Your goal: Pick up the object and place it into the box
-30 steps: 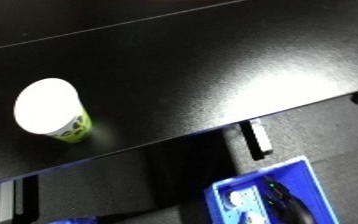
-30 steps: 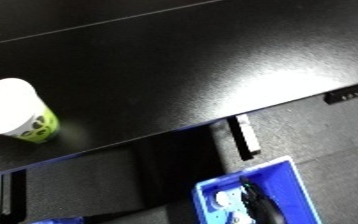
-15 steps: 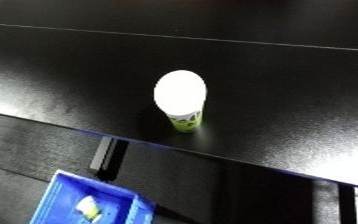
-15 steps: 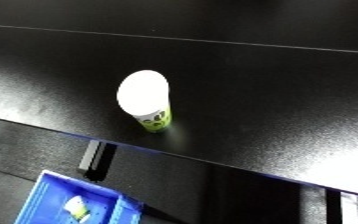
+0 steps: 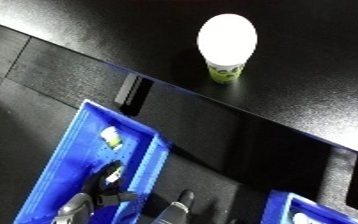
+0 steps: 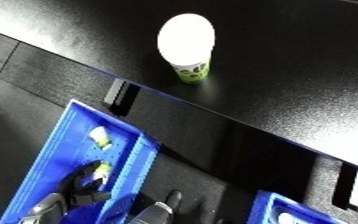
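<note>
The cup [image 5: 226, 45], white-lidded with a green label, stands upright on the black table [image 5: 326, 95] in the upper middle of the frame, near the table's front edge, with nothing touching it. Compared with half a second ago the whole view has swung and dropped: the camera has moved, not the cup. That brings much more of the blue bin [image 5: 64, 150] into the lower left, with small items such as a white and yellow piece [image 5: 111, 136] already inside. A second blue bin [image 5: 286, 212] peeks in at the lower right. The left hand [image 5: 91, 200] shows low over the near bin; whether it is open or closed cannot be told, and it looks to hold nothing. The pick-up has not yet begun.
</note>
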